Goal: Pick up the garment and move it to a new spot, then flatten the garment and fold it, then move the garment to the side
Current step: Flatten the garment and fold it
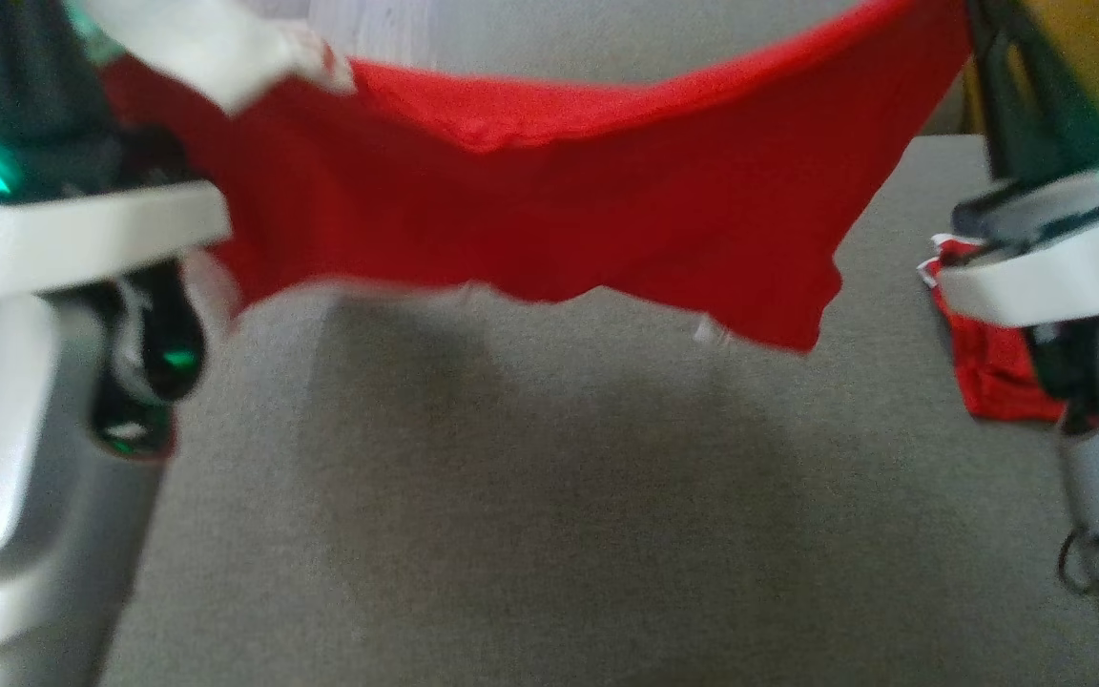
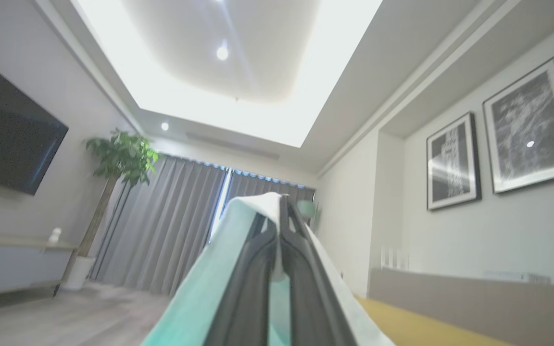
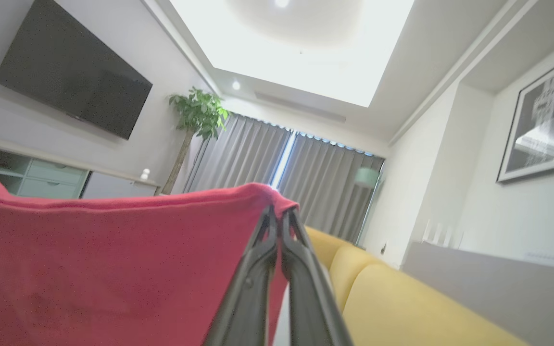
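The red garment [image 1: 549,191] with a white part [image 1: 216,48] hangs stretched in the air between my two raised grippers, sagging in the middle above the grey surface [image 1: 549,534]. In the left wrist view my left gripper [image 2: 282,202] is shut on a pale fold of the garment [image 2: 209,288]. My right gripper [image 3: 277,214] is shut on a red corner of the garment [image 3: 113,259], which spreads away to that view's left. In the head view the dark fingers of the right gripper [image 1: 988,38] rise at the top right corner.
A red scrap with a white edge [image 1: 988,372] shows beside my right wrist; I cannot tell whether it belongs to the garment. A yellow sofa [image 3: 402,302] lies on the right. A wall screen [image 3: 70,72], a potted plant [image 3: 195,110] and grey curtains [image 3: 258,158] stand far off.
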### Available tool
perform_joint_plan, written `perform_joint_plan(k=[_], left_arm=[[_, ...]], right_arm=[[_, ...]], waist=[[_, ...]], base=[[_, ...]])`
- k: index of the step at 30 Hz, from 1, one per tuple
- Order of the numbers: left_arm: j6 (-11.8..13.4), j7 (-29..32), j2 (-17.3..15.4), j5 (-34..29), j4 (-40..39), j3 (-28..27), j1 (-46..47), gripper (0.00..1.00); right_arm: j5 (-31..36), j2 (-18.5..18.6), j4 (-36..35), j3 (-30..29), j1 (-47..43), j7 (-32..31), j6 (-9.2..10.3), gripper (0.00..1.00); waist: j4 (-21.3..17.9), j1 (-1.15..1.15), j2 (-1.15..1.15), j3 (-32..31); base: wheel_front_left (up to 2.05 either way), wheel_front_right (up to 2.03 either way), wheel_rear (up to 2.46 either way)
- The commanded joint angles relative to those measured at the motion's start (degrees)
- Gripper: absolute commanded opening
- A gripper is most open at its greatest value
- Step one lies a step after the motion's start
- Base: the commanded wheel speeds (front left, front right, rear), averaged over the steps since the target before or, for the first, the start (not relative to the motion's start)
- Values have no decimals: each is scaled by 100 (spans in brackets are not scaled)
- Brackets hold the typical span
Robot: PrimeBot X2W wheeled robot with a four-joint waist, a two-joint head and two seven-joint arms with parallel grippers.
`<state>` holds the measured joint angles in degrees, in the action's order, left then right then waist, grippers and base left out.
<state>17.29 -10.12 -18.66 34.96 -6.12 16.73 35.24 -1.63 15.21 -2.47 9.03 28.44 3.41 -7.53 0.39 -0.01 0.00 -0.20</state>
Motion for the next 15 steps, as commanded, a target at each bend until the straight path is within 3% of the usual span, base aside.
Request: perform_joint_plan(k=[1,9,12,15], left_arm=[[54,70,-257,-58,-320,-272,332,0],[401,1106,-708,-85,-1882,-420,809,0],[372,1515,-917,-85,-1736,-385,1083,0],[207,1806,-964,35,-1130,-267,1448,0]], right_arm=[[-46,95,-296,106,190,-87,4,0],[-291,578,-1719,-18,418,-1307,4,0],[-461,699,-1813,17,497,-1801,4,0],[-730,786,-1463,101,807,-2035,4,0]], waist=[[-78,1,0,-82],[-204,1,0,-34],[-250,1,0,186],[-277,1,0,567]], base=[[0,0,0],[0,0,0],[0,0,0],[0,0,0]])
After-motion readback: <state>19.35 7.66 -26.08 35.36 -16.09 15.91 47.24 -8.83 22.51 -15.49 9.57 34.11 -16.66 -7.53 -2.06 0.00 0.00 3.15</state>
